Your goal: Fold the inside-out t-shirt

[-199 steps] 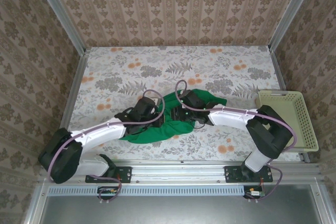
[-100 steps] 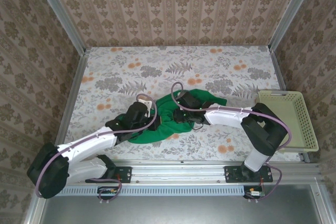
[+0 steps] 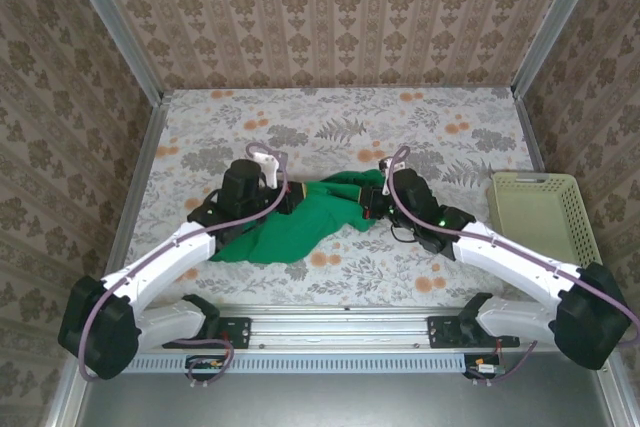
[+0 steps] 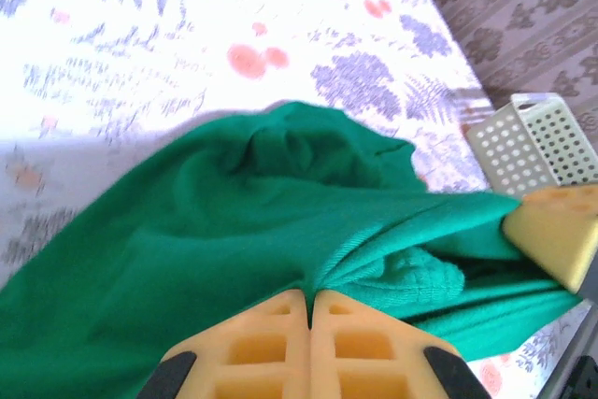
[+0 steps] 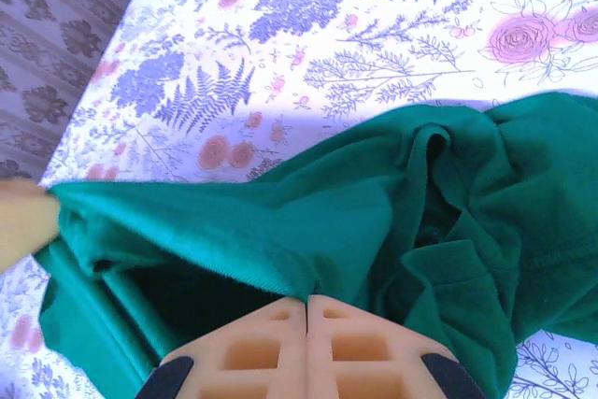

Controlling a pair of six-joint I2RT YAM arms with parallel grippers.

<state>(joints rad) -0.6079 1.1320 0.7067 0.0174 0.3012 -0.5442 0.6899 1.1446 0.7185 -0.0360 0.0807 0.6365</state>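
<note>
One bright green t-shirt (image 3: 290, 232) lies bunched a little below the middle of the top view on the floral surface (image 3: 300, 117). Its long axis runs on a diagonal from lower left to upper right, with the broad, wrinkled bulk at the lower left and a narrower band reaching up and right. Two arms meet it. The left gripper (image 3: 288, 197) is at the band's upper left edge and the right gripper (image 3: 372, 199) at its right end, with the cloth spanning between them. In the left wrist view the left gripper (image 4: 308, 301) has its jaws pressed together, and folds of the t-shirt (image 4: 215, 231) gather into the seam between the pads. In the right wrist view the right gripper (image 5: 306, 304) likewise has its jaws closed on an edge of the t-shirt (image 5: 374, 203), which sags open into a dark pocket at lower left. One pale yellow-green plastic basket (image 3: 536, 178) sits at the right edge of the surface, well apart from the shirt, its slotted floor visible from wall to wall. It also shows at the right of the left wrist view (image 4: 533, 137).
</note>
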